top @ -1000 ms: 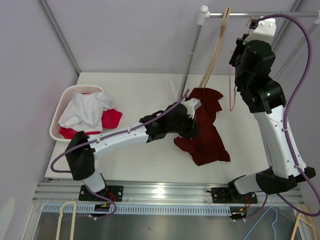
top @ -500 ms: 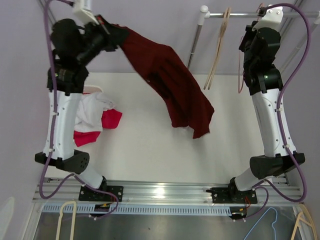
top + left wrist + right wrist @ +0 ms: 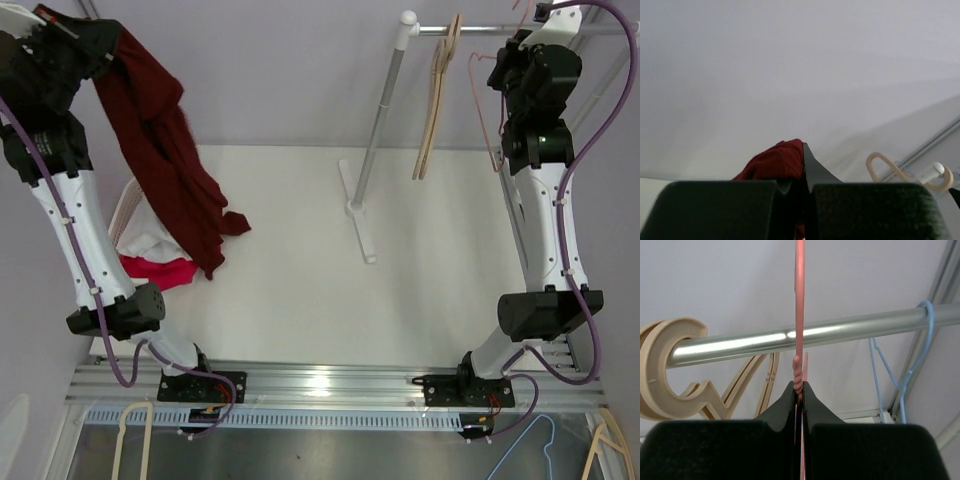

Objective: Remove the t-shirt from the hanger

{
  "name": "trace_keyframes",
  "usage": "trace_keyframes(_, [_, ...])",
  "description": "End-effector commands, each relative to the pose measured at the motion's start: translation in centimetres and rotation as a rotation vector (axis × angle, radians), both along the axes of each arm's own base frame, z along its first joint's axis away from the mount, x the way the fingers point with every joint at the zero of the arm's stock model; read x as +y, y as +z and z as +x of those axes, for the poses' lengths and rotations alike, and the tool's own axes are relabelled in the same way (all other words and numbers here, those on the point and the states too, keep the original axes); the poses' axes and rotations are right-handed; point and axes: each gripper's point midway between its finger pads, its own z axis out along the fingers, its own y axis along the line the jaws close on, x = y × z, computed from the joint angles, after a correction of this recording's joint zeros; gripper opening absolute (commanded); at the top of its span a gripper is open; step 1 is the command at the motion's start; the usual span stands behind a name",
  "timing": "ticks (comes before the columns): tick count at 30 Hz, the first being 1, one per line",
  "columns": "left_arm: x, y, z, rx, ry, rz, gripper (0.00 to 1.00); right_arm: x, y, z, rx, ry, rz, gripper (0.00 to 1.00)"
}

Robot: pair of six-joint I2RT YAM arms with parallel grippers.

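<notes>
The dark red t-shirt (image 3: 160,150) hangs from my left gripper (image 3: 95,45), raised high at the far left and shut on its top edge. The shirt's lower end dangles over the laundry basket. In the left wrist view the red cloth (image 3: 775,162) bunches in the closed left gripper (image 3: 801,160). My right gripper (image 3: 512,48) is raised at the top right, shut on the bare pink wire hanger (image 3: 486,110). In the right wrist view the right gripper (image 3: 799,387) pinches the pink hanger's twisted neck (image 3: 799,367) just below the metal rail (image 3: 840,330).
A white basket (image 3: 122,215) with white and red clothes (image 3: 160,272) sits at the left, partly hidden by the shirt. The rack's pole (image 3: 380,120) and foot (image 3: 355,210) stand mid-table. Two beige hangers (image 3: 435,95) and a blue hanger (image 3: 880,370) hang on the rail.
My left arm has swung the shirt up off the table and further left, so it now hangs over the basket. My right arm has moved level with the pink hanger toward the rail.
</notes>
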Motion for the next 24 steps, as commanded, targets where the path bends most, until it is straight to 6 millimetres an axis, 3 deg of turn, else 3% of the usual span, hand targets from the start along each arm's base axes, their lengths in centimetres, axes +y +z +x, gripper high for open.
trace_keyframes(1, [2.3, 3.0, -1.0, -0.1, -0.009, -0.019, 0.01, 0.4, 2.3, 0.6, -0.079, 0.065, 0.033, 0.0])
trace_keyframes(6, [5.6, 0.0, 0.8, -0.019, 0.068, -0.034, 0.01, 0.7, 1.0, 1.9, -0.051, 0.082, 0.035, 0.0])
trace_keyframes(9, [7.2, -1.3, 0.6, 0.025, 0.165, -0.026, 0.01, 1.0, 0.0, 2.5, -0.024, 0.097, 0.036, 0.0])
trace_keyframes(11, [9.2, -1.7, 0.0, 0.048, 0.3, -0.045, 0.01, 1.1, -0.6, 2.7, -0.008, 0.101, 0.039, 0.0])
trace_keyframes(12, [10.4, -3.1, -0.4, 0.108, 0.375, -0.053, 0.01, 1.2, -0.9, 2.8, 0.002, 0.102, 0.047, 0.0])
trace_keyframes(14, [12.4, -2.9, -2.3, 0.117, 0.528, -0.053, 0.01, 1.3, -1.9, 3.2, 0.025, 0.11, 0.048, 0.0])
trace_keyframes(15, [12.8, -2.9, -3.0, 0.122, 0.564, -0.041, 0.01, 1.3, -2.4, 3.4, 0.034, 0.109, 0.048, 0.0])
trace_keyframes(16, [13.2, -4.1, -2.9, 0.157, 0.584, -0.049, 0.01, 1.3, -2.9, 3.5, 0.046, 0.109, 0.052, 0.0])
trace_keyframes(17, [13.0, -3.5, -4.0, 0.136, 0.598, -0.052, 0.01, 1.2, -3.2, 3.6, 0.049, 0.106, 0.054, 0.0])
trace_keyframes(18, [13.1, -4.9, -3.7, 0.163, 0.598, -0.06, 0.01, 1.1, -3.3, 3.6, 0.051, 0.099, 0.056, 0.0])
trace_keyframes(21, [13.2, -7.6, -3.7, 0.217, 0.604, -0.09, 0.01, 1.0, -3.5, 3.4, 0.048, 0.093, 0.068, 0.24])
trace_keyframes(24, [13.3, -10.9, -3.4, 0.31, 0.604, -0.13, 0.01, 0.7, -2.8, 2.9, 0.035, 0.075, 0.071, 0.26])
